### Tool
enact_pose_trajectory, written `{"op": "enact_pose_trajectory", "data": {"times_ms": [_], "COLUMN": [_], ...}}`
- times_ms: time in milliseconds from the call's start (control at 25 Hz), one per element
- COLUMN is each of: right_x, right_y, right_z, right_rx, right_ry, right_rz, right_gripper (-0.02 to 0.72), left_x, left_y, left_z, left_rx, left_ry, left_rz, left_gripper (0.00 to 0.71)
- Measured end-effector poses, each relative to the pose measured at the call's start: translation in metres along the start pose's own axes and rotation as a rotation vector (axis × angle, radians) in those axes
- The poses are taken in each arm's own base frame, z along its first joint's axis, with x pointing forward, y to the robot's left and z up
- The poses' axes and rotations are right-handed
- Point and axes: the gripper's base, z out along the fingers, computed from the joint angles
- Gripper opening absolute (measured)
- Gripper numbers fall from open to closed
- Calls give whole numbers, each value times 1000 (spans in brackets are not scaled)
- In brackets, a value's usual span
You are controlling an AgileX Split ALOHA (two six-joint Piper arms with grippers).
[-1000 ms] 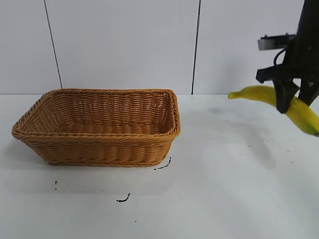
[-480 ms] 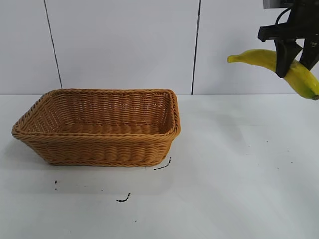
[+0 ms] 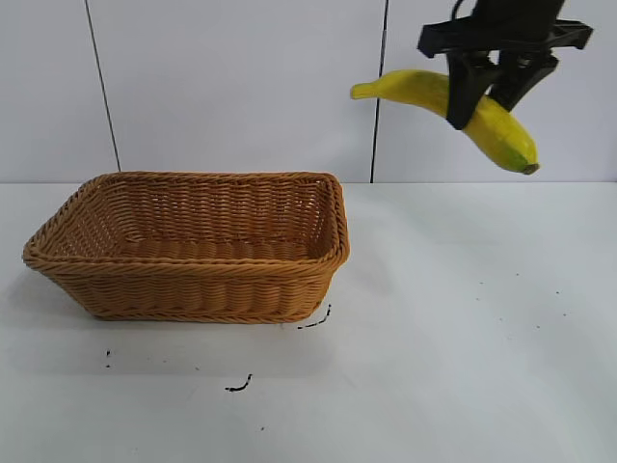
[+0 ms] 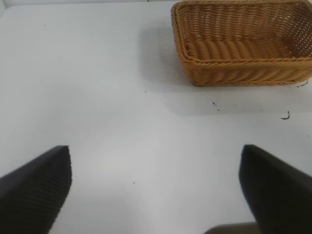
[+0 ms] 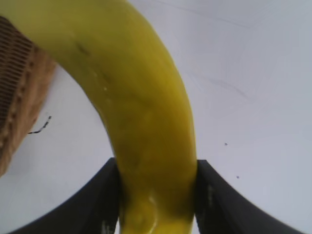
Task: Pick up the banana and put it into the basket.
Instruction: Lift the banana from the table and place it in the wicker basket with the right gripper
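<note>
One basket [image 3: 188, 246] sits toward the worktop's [image 3: 463, 367] left edge; the left gripper [image 4: 156, 187] hangs spread wide, well apart from it. High right, the right gripper [image 3: 490, 85] clamps the banana [image 3: 439, 92] mid-length — both tips free, airborne.

surface: white table [image 3: 463, 338] (small dark marks [image 3: 239, 386]); on it: wicker basket [image 3: 193, 246], left of centre

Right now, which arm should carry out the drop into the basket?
The right. Its gripper already clamps the banana high in the air, right of the basket. The left gripper is open and holds nothing.
</note>
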Motion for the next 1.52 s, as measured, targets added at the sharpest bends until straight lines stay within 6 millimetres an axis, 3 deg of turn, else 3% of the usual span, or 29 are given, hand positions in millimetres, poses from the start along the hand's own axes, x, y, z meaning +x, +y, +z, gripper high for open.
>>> {"op": "enact_pose_trajectory", "data": {"times_ms": [320,440,680,1000,1440,1520], "right_x": [-37,-47,-56,-41,-39,-39], "right_y": [76,91,96,99,100,100], "right_z": [19,35,74,133,141,140], "right_rx": [-21,-10,32,41,37,38], "right_ry": [-197,-289,-376,-268,-253,-255], "right_rz": [-320,-367,-401,-453,-454,-454], "right_gripper": [293,293,293,293,293,347], "left_x": [0,0,0,0,0,0], "left_y": [0,0,0,0,0,0], "left_z": [0,0,0,0,0,0], "left_rx": [0,0,0,0,0,0], "left_ry": [1,1,1,1,1,1], "left_rz": [0,0,0,0,0,0], "left_gripper": [693,693,693,693,693,693]}}
